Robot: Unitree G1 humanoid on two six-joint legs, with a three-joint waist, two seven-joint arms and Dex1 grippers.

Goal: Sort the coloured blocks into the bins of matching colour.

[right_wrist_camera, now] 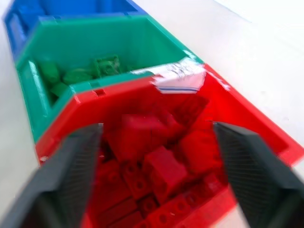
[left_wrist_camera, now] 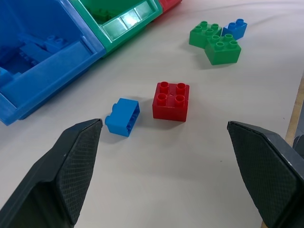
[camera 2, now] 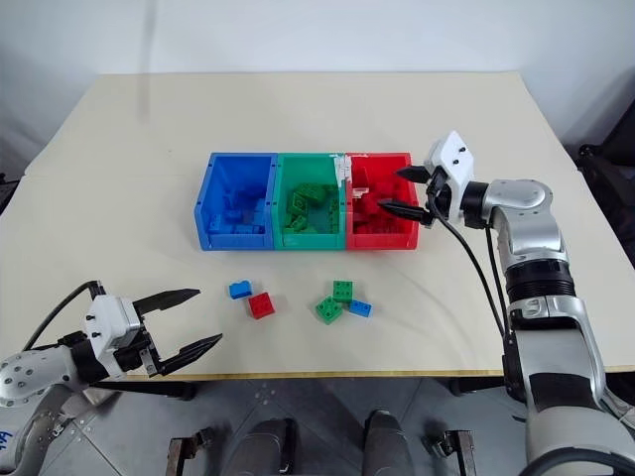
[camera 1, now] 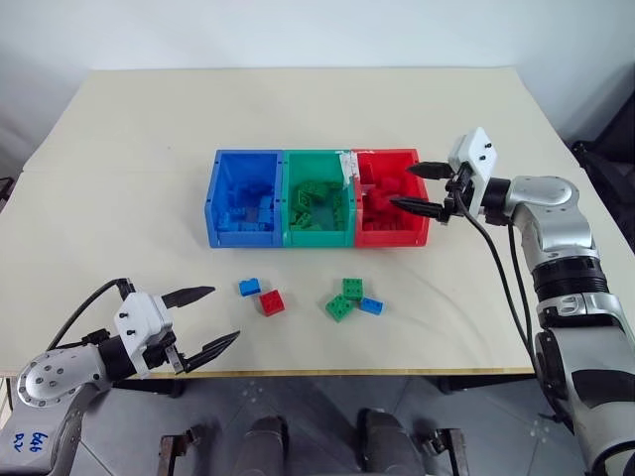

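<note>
Left gripper [camera 1: 203, 319]: our nearest item, low at the table's [camera 1: 119, 159] front edge, fingers spread wide, nothing between them

Blue brick [left_wrist_camera: 122, 116]: on the table just ahead of the left finger's tip, lying on its side

Red brick [left_wrist_camera: 171, 100]: beside the blue one, studs up, ahead of the gap between our left fingers

Green bricks [camera 1: 344, 297]: two, touching, farther off toward the right finger's side, well beyond the fingertips; a second small blue brick [camera 1: 371, 305] lies against them

Bins [camera 1: 317, 198]: three joined tubs, blue, green, red, each already holding bricks of its colour

Right gripper [camera 1: 417, 187]: over the red bin's outer end, fingers wide apart and empty; red bricks lie heaped below and between the fingertips

Step in hand, as we judge it: a drop into the red bin looks just finished on our right; five bricks remain loose on the table, so the sorting is well along but not done

Next move, as we judge it: our left fingers should ease forward to straddle the blue or red brick, close on its flat sides, then lift it to the matching bin, taking care not to nudge the neighbour
</note>
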